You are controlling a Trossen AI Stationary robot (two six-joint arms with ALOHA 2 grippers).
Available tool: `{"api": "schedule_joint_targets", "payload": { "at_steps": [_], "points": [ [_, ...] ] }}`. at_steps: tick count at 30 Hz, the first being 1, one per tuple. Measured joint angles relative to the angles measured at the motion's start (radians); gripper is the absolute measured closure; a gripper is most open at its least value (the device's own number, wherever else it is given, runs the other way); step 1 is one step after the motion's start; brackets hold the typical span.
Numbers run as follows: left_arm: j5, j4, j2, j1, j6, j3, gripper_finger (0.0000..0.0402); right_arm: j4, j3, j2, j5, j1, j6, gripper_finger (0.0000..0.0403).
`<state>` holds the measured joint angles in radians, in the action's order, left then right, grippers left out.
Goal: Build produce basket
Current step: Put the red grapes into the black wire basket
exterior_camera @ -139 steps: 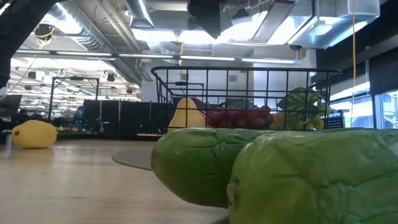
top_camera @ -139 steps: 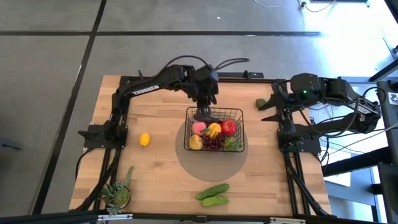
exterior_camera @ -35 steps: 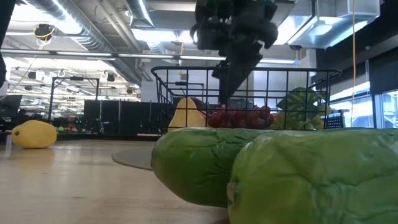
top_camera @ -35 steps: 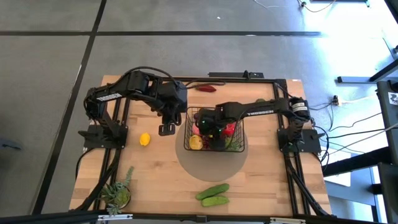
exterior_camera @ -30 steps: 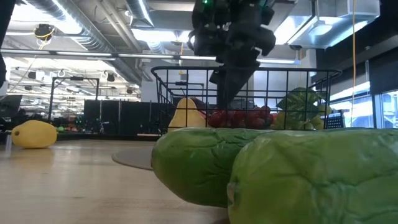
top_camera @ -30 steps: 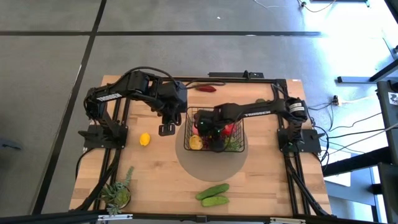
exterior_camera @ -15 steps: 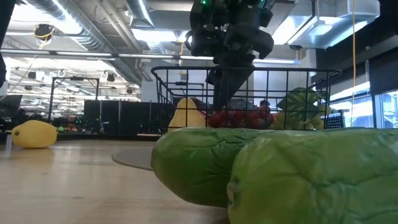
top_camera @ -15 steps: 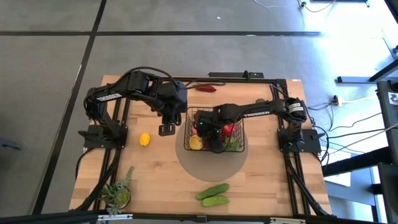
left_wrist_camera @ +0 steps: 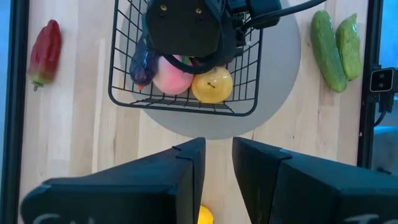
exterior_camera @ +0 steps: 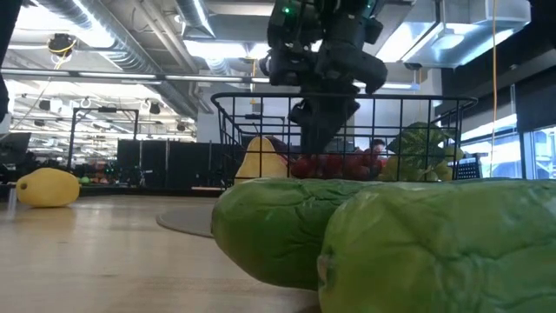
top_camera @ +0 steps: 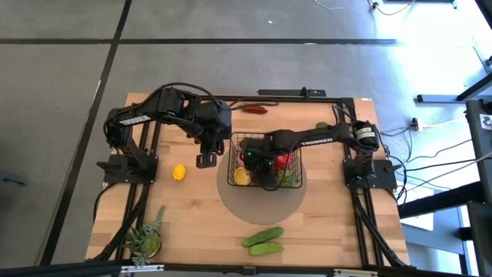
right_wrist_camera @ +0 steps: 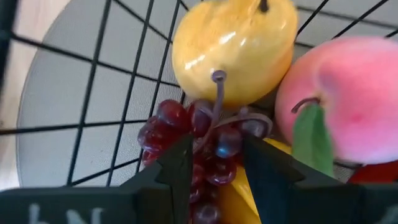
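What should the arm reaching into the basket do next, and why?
Probably close its fingers on the grapes. The right gripper is down in the basket with its fingers still partly open around the stem of the red grapes, beside the yellow fruit and peach, so it has yet to grip the bunch.

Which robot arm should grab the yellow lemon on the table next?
Probably the left. The left gripper hovers high above the table and holds nothing, while the right gripper is down in the basket around the grapes.
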<state>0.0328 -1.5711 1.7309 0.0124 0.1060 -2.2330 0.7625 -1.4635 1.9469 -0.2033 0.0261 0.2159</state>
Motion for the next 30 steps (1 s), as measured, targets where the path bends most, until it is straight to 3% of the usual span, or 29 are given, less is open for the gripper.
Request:
{"api": "schedule_joint_targets", "payload": {
  "at_steps": [10, 24, 30],
  "points": [
    [0.0, 0.0, 0.0, 0.0, 0.0, 0.0, 0.0332, -0.033, 0.015, 0.0, 0.001, 0.0, 0.001, 0.0277],
    [0.0, 0.0, 0.0, 0.0, 0.019, 0.0, 0.0332, -0.033, 0.015, 0.0, 0.003, 0.0, -0.001, 0.0389],
    [0.0, 0.0, 0.0, 0.0, 0.019, 0.0, 0.0332, -0.01, 0.004, 0.0, 0.041, 0.0, -0.001, 0.0399]
  ]
}}
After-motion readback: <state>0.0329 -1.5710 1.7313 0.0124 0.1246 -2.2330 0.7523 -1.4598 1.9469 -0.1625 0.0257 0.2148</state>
